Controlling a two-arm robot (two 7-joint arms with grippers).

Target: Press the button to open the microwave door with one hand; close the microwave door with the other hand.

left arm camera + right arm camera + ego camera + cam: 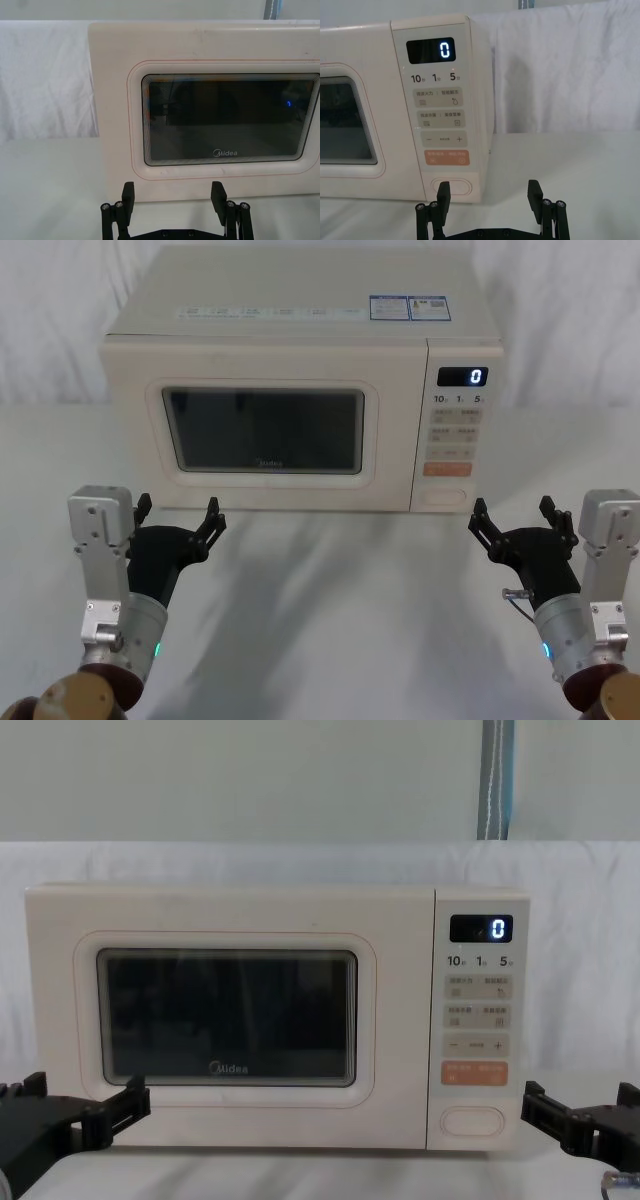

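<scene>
Plainly, the cream microwave door sits shut, window dark.

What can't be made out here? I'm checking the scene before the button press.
- Microwave door: inside hidden by dark glass, head and chest views.
- Button: partly covered by the right gripper, right wrist view.
- Small key labels: too small, head view.
- Left gripper: cut off by the chest view's edge.
</scene>
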